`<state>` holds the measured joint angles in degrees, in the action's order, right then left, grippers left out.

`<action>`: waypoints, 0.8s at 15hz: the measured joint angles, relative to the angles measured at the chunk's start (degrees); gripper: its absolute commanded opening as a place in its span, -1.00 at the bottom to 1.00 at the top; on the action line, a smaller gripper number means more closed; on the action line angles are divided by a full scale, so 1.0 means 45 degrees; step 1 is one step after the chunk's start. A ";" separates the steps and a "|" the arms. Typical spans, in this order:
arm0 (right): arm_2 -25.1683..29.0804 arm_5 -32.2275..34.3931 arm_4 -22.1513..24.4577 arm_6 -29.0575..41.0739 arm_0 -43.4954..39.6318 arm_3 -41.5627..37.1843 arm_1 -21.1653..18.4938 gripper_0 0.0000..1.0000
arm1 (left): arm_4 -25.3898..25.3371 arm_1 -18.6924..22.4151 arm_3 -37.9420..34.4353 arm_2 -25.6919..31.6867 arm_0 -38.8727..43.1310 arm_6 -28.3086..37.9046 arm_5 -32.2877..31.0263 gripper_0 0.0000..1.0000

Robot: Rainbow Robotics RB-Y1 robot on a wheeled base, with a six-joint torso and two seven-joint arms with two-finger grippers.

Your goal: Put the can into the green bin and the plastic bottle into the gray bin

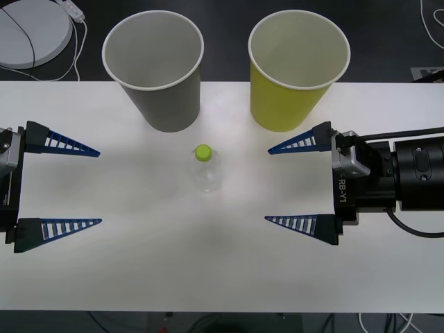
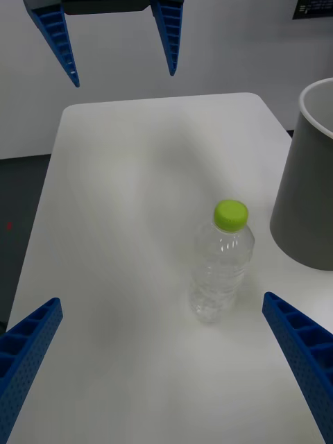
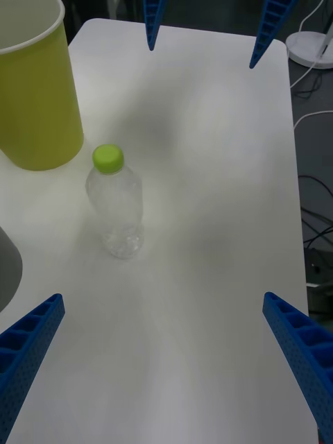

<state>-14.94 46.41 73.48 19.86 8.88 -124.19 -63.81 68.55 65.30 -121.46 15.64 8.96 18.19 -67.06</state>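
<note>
**Bottle upright between two spread grippers; bins wait at the back**

Table (image 1: 104,277): white, spans the front view's middle and lower band.

Gray bin (image 1: 154,69), upper left of centre; green bin (image 1: 297,73), upper right. Both upright, mouths open, side by side but apart, probably set so for drops from above.

Right gripper (image 1: 295,184), right of centre, fingers wide apart, holding nothing. Left gripper (image 1: 73,186), left edge, likewise spread and empty. Both face the middle.

Plastic bottle (image 1: 206,170) stands upright at centre, in front of the gap between the bins, clear of both grippers; either arm looks able to reach it.

No can is visible.

Front view gives both bin interiors: neither shows anything inside. Right wrist view gives the bottle's (image 2: 220,267) crinkled side beside the gray wall; left wrist view sets it just beside the green bin (image 3: 36,104).
</note>
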 measured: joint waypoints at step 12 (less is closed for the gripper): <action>0.0000 0.0000 0.0000 0.0000 0.0000 0.0001 0.0000 1.00 | -0.1987 0.1355 0.2272 -0.0717 0.0185 -0.2354 -0.0030 1.00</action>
<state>-14.94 46.41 73.48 19.86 8.88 -124.19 -63.81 59.62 71.40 -111.24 12.42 9.80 7.60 -67.19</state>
